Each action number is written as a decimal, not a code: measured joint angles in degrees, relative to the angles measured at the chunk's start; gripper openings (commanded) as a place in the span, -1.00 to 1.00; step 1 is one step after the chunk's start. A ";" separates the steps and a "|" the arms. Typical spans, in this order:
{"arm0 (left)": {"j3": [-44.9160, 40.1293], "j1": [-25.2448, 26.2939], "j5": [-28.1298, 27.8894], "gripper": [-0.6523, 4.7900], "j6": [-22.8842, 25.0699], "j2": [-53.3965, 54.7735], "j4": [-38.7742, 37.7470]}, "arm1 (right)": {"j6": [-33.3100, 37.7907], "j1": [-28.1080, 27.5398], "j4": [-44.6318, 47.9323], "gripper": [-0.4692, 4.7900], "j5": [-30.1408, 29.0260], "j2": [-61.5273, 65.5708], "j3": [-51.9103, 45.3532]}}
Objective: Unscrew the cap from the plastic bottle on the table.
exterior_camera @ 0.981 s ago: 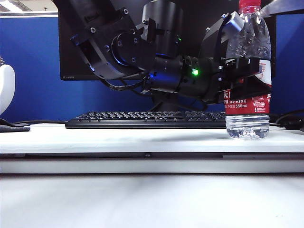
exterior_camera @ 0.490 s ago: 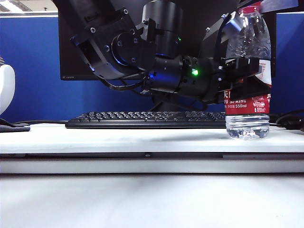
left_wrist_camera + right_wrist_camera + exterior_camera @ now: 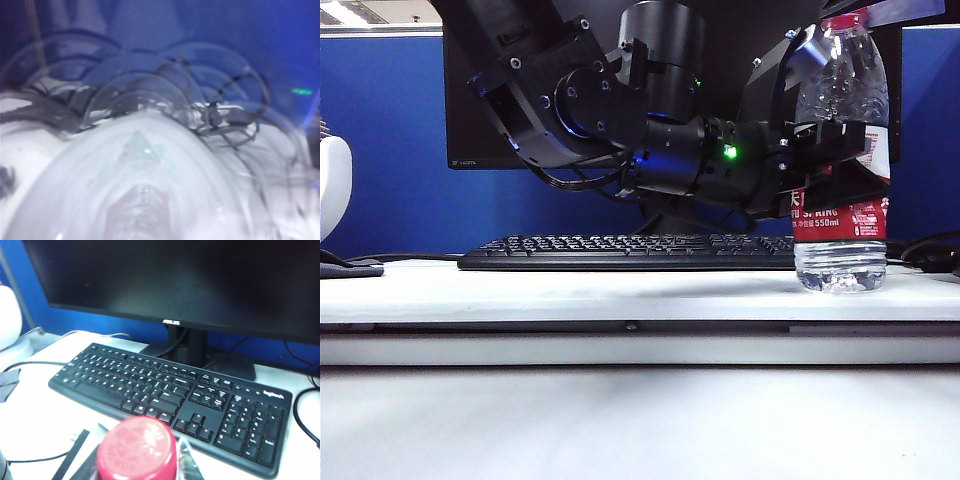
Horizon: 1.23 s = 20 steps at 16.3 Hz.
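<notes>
Red cap [image 3: 136,449] sits at my right jaws [image 3: 855,12], closure unclear; left jaws [image 3: 840,165] clamp the plastic bottle [image 3: 842,150], which may twist if they slip.

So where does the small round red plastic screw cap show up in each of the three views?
Exterior view: the small round red plastic screw cap sits at the top right, atop the clear ribbed plastic bottle, partly behind the right gripper.
Left wrist view: not visible; only the bottle's blurred clear body, held by the left gripper.
Right wrist view: bottom edge, centre.
Shared landmark: the black keyboard.
</notes>
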 measured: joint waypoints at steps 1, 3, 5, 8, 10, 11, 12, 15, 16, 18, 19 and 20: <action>0.00 0.00 0.00 -0.33 0.02 0.00 0.02 | -0.66 -0.92 -0.11 -0.52 -2.14 0.00 0.00; 0.00 0.00 0.02 -0.33 0.07 0.00 0.02 | -1.18 -3.43 -0.31 -0.52 -6.97 0.00 0.00; 0.00 -0.02 0.02 -0.33 0.24 0.00 0.02 | -1.81 -7.37 -0.44 -0.52 -13.68 0.07 0.00; 0.02 -0.07 -0.35 -0.33 -0.39 0.00 0.00 | -2.01 -17.05 2.12 -0.67 -31.04 3.06 0.15; 0.09 0.31 -0.79 -0.33 -0.59 0.00 0.04 | -1.62 -19.28 5.73 -0.66 -39.82 6.86 0.11; 0.15 0.31 -1.01 -0.33 -0.66 0.00 -0.02 | -1.42 -19.41 7.41 -0.65 -41.86 8.72 0.11; 0.15 0.28 -1.01 -0.33 -0.74 0.02 -0.02 | -1.42 -19.45 8.17 -0.51 -42.27 9.55 0.11; 0.24 0.31 -1.33 -0.33 -1.25 0.02 -0.09 | -1.40 -19.34 8.31 -0.01 -42.75 8.92 0.11; 0.17 0.33 -1.16 -0.33 -0.79 0.02 -0.07 | -1.25 -20.48 7.37 0.09 -38.75 7.93 0.11; 0.15 0.24 -0.68 -0.33 0.02 0.02 -0.07 | -1.20 -21.09 4.37 0.24 -33.27 5.03 0.09; 0.17 0.24 -0.63 -0.33 0.02 0.02 -0.07 | -1.20 -21.03 4.07 0.33 -31.71 3.87 0.13; 0.17 0.24 -0.59 -0.33 0.04 0.02 -0.07 | -1.18 -21.03 2.47 0.61 -29.94 2.43 0.11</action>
